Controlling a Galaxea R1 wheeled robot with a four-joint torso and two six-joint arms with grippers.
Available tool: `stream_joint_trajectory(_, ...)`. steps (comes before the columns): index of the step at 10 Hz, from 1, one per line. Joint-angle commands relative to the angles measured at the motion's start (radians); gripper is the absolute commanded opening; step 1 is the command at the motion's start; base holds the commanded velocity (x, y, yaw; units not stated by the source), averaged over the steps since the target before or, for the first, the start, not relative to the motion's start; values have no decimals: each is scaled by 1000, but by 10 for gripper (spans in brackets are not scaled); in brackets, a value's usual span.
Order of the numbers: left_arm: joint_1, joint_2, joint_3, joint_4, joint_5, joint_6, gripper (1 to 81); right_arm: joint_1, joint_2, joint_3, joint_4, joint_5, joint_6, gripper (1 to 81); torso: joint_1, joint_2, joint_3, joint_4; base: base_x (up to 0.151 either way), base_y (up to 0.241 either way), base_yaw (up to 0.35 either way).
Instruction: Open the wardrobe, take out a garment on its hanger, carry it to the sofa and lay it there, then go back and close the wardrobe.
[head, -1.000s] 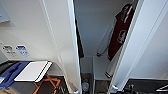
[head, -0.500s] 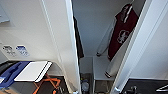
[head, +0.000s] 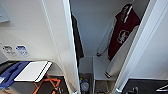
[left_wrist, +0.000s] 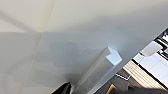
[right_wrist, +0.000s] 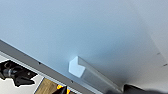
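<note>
Garment (head: 124, 35), white chest emblem, unreadable

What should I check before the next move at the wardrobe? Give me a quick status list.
1. Wardrobe doors apart, interior exposed: ok.
2. Maroon garment hanging inside, on the robot's right side: ok.
3. Hanger hook seated on a rail: cannot tell.
4. Dark coat at the left hangs apart from the garment: ok.
5. Each wrist view looks close at a silver door handle; finger state: both grippers open.

Smooth matt white wardrobe (head: 60, 45) panels, soft maroon cloth garment (head: 123, 35), satiny silver metal handle (right_wrist: 85, 72)
</note>
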Motion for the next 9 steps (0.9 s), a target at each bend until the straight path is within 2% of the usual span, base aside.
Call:
stream_joint_trajectory(1,-56,-17,177,-15,-19,-6,811,72,-17,106,-4,-95,16,811,0,0,0,0,0,0,0)
stream_joint_trajectory(3,-44,-43,194,-13,-22,-3,811,60,-37,121,-13,-94,16,811,0,0,0,0,0,0,0)
stream_joint_trajectory(5,-9,-66,202,13,-55,-3,811,43,-60,130,-25,-77,16,811,0,0,0,0,0,0,0)
stream_joint_trajectory(9,37,-80,205,39,-58,-1,811,18,-81,140,-31,-71,16,811,0,0,0,0,0,0,0)
